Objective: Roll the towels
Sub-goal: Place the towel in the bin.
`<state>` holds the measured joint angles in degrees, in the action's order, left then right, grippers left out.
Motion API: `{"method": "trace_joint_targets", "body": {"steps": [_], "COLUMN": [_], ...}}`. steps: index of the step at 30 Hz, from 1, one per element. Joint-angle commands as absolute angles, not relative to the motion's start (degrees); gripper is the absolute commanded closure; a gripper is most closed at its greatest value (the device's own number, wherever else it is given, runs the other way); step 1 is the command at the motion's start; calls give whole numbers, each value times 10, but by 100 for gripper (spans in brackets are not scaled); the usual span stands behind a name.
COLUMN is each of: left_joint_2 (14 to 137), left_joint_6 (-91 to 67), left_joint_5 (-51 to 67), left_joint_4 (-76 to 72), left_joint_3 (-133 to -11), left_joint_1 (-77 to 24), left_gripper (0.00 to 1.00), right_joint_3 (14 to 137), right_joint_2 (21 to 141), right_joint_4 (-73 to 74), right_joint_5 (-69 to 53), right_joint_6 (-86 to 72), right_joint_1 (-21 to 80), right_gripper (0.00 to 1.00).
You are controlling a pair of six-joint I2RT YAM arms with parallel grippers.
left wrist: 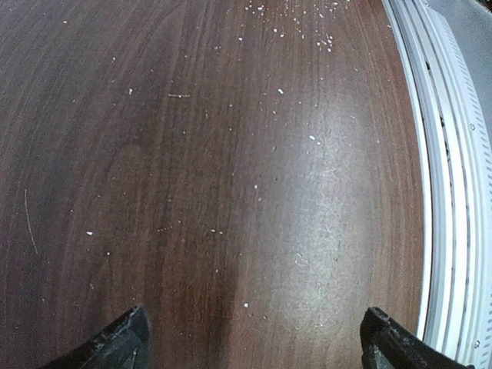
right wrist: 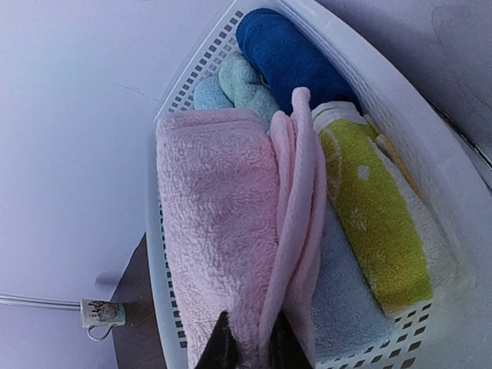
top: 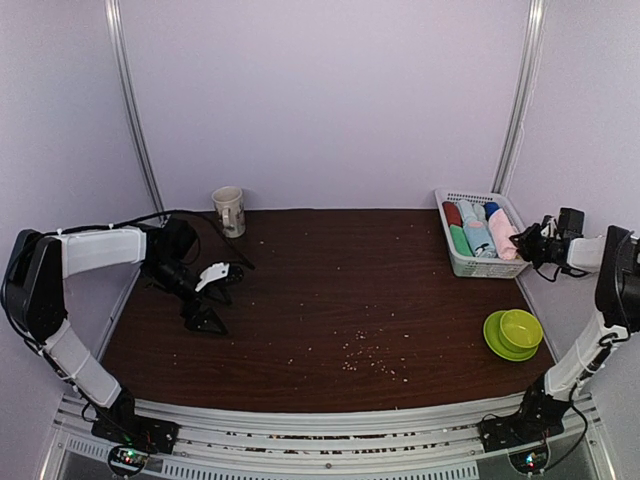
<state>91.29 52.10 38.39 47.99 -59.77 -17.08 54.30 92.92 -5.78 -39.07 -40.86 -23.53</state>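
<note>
Several rolled towels lie in a white slatted basket at the back right of the table. A pale pink towel lies on top at the basket's right side. My right gripper is shut on a fold of this pink towel, whose edge stands up between the black fingertips. In the overhead view the right gripper hangs at the basket's right rim. My left gripper is open over bare dark wood at the table's left, with nothing between its fingers.
Beside the pink towel are a dark blue towel, pale teal ones, a yellow-green one and a grey one. A mug stands at the back left. A green bowl on a plate sits front right. White crumbs dot the table.
</note>
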Motion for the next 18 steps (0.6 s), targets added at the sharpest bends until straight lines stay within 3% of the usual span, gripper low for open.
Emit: {"method": "trace_joint_targets", "body": {"steps": [1,17,18], "left_joint_2": [918,933,933], "left_joint_6": [532,533,533], "left_joint_5": [401,400,400], "left_joint_4": [479,479,479], "left_joint_3": [-591,-591,-591], "left_joint_1": [-171,-170,-171], "left_gripper": [3,4,4], "right_joint_3": [581,595,599], "right_joint_2": [953,1058,1056], "right_joint_4": [-73,-124,-108], "right_joint_5": [-413,-457,-449], "right_joint_6": [-407,-461,-451], "right_joint_1": [-244,-247,-247], "right_gripper": [100,100,97]}}
